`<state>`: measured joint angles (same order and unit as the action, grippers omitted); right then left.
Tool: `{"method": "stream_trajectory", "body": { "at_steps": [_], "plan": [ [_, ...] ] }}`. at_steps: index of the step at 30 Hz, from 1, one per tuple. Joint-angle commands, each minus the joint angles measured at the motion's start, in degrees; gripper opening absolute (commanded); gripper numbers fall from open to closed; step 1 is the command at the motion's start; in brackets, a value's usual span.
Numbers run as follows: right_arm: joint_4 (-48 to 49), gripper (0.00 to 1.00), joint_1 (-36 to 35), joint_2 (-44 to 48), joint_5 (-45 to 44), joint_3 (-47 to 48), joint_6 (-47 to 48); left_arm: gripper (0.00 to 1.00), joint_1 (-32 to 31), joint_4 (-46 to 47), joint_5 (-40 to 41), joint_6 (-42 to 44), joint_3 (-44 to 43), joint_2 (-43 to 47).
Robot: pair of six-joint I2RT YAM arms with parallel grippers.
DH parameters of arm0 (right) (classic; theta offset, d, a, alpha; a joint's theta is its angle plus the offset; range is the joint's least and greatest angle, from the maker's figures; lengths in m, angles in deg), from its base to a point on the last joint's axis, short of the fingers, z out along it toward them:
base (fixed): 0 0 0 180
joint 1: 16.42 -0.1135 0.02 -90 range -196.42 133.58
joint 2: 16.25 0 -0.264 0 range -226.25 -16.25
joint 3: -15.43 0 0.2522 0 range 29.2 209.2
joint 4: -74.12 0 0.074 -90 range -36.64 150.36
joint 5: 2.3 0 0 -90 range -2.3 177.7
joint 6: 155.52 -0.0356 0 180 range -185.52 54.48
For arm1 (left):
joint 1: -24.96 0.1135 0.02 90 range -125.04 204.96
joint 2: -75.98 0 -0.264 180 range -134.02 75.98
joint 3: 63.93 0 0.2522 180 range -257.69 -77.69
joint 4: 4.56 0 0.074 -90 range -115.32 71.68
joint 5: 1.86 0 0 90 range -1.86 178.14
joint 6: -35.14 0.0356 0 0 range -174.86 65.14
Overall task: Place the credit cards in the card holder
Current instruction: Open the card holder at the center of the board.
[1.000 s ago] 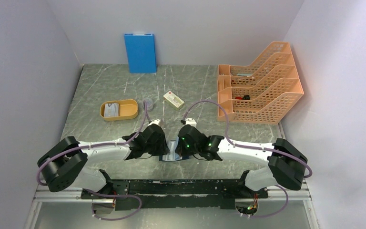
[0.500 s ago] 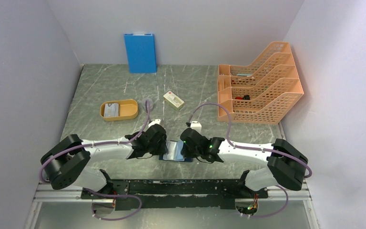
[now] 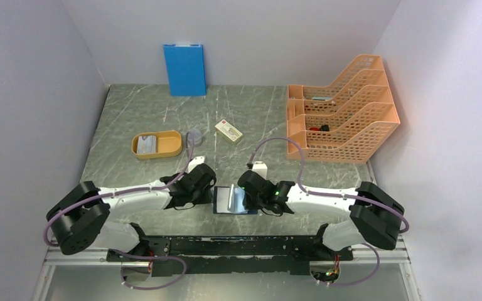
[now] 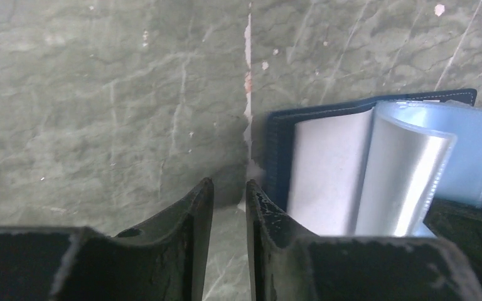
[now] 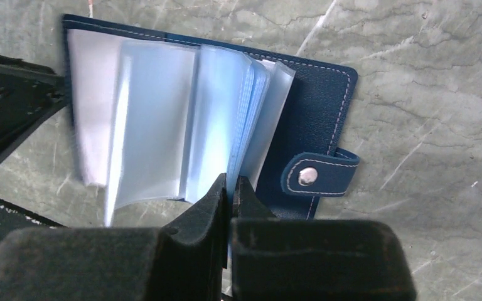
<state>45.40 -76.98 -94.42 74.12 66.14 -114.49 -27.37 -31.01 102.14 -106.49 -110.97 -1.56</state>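
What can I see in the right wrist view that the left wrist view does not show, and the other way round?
Only the right wrist view shows the snap tab of the dark navy folding card holder, and the right hand shut, apparently pinching the lower edge of the clear plastic sleeves. Only the left wrist view shows the left hand with its fingers slightly apart and nothing between them, beside the holder's edge. Both show the holder lying open, sleeves fanned, on the grey marble table.
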Motion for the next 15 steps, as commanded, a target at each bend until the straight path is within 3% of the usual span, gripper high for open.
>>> {"method": "stream_trajectory", "body": {
  "at_steps": [1, 6, 11, 15],
  "plan": [
    [-2.0, 0.0, -0.29, -1.05, -1.28, 1.52, 0.79, 0.33, 0.14, -4.58, 2.18, 0.65, -1.32, 4.35],
    [-2.13, 0.0, -0.32, -1.56, -1.1, 2.4, 1.14, 0.37, 0.15, -3.87, 0.03, 0.94, -1.6, 11.12],
    [-2.05, 0.0, -0.33, -1.55, -1.01, 3.19, 1.42, 0.41, 0.19, 10.08, -12.14, -0.02, 1.5, 17.2],
    [-1.69, 0.0, -0.27, -1.84, -0.7, 3.51, 1.51, 0.43, -0.14, 19.68, -18.1, -2.51, 1.6, 16.1]
  ]
}}
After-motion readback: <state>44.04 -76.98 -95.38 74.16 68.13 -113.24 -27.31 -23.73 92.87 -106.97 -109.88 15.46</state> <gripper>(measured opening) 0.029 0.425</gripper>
